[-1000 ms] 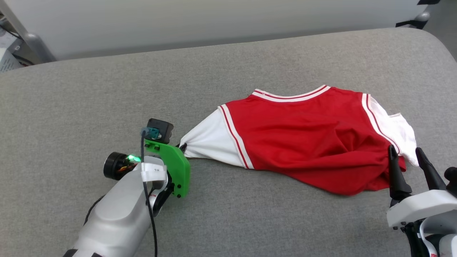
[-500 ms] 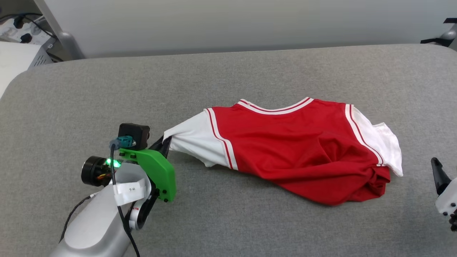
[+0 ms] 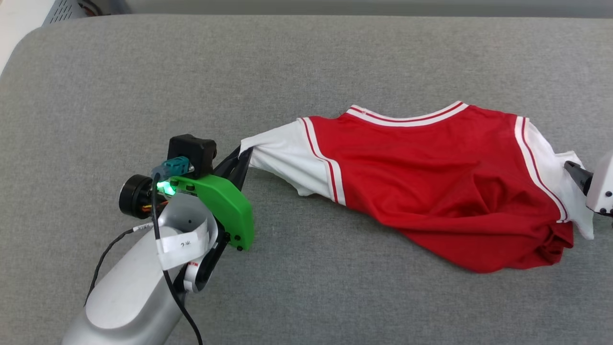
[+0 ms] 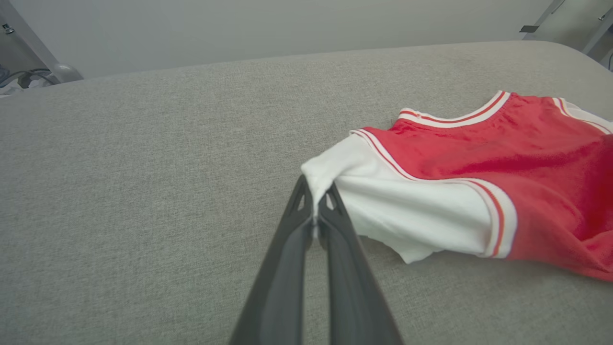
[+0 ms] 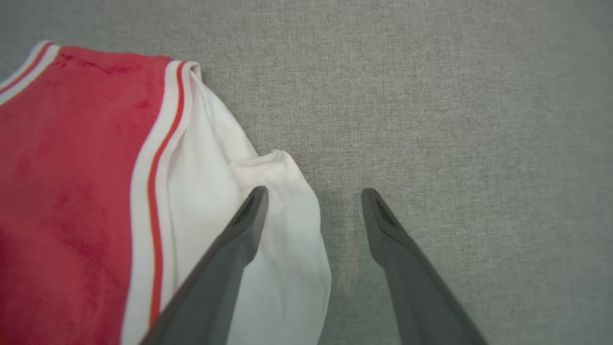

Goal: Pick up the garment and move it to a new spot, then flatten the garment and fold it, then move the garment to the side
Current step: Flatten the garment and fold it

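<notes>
Now left pincer clamped on shirt sleeve tip; right pincer wide apart, empty, straddling other sleeve's edge.

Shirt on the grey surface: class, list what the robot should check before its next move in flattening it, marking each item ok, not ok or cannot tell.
1. Left claw shut on sleeve tip: ok.
2. Right claw open: ok.
3. Right claw astride the other sleeve at its edge: ok.
4. Right claw low enough to pinch: cannot tell.
5. Shirt flat: not ok, hem bunched.
6. Shirt wholly on the grey surface: ok.
</notes>
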Robot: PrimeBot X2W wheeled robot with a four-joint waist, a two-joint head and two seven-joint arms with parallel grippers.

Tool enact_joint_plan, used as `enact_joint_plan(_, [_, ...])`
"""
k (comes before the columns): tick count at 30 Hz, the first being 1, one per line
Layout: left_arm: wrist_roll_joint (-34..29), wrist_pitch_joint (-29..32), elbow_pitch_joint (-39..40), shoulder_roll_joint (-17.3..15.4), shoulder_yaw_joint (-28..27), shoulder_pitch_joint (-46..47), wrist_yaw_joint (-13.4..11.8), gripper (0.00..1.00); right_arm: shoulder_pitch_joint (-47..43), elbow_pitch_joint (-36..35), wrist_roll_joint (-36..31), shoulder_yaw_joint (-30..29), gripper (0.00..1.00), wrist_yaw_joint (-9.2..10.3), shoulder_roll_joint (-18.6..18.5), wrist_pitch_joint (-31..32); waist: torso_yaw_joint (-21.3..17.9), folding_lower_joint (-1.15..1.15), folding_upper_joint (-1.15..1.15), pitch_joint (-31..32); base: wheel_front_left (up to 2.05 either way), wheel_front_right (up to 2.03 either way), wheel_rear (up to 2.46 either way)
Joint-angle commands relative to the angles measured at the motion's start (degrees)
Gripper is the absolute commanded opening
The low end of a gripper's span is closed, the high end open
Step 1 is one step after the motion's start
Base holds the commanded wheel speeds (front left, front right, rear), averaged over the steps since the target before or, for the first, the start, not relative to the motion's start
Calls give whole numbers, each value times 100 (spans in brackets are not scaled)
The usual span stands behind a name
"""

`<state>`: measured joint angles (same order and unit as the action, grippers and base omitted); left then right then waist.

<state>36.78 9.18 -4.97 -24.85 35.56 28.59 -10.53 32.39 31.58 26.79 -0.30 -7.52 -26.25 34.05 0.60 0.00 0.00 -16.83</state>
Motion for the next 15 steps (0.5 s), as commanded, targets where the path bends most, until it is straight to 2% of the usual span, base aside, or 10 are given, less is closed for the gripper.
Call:
enact_joint_plan(1, [-86, -28, 3, 30, -5, 119, -25, 0, 140, 150, 79, 105, 100, 3, -15, 72, 228, 0, 0, -276, 0, 0, 0])
enact_joint_plan(8, [-71, -184, -33, 115, -20, 163, -26, 0, 237, 699, 402, 783, 100, 3, -54, 598, 275, 0, 0, -401, 0, 0, 0])
enact_joint_plan(9, [-61, -199, -47, 125, -20, 158, -25, 0, 216, 777, 459, 866, 89, 3, -47, 738, 272, 0, 0, -409, 0, 0, 0])
enact_joint_plan(10, [-55, -212, -58, 130, -21, 156, -24, 0, 201, 821, 493, 940, 37, 3, -47, 842, 269, 0, 0, -413, 0, 0, 0])
enact_joint_plan(11, [-49, -226, -73, 136, -23, 154, -24, 0, 193, 858, 567, 1010, 27, 3, -32, 955, 264, 0, 0, -415, 0, 0, 0])
enact_joint_plan(12, [-42, -235, -85, 140, -25, 152, -24, 0, 199, 861, 621, 1047, 0, 3, -27, 989, 257, 0, 0, -415, 0, 0, 0])
enact_joint_plan(15, [-12, -314, -137, 160, -55, 135, -30, 0, 254, 843, 709, 1113, 0, 3, -79, 873, 219, 0, 0, -362, 0, 0, 0])
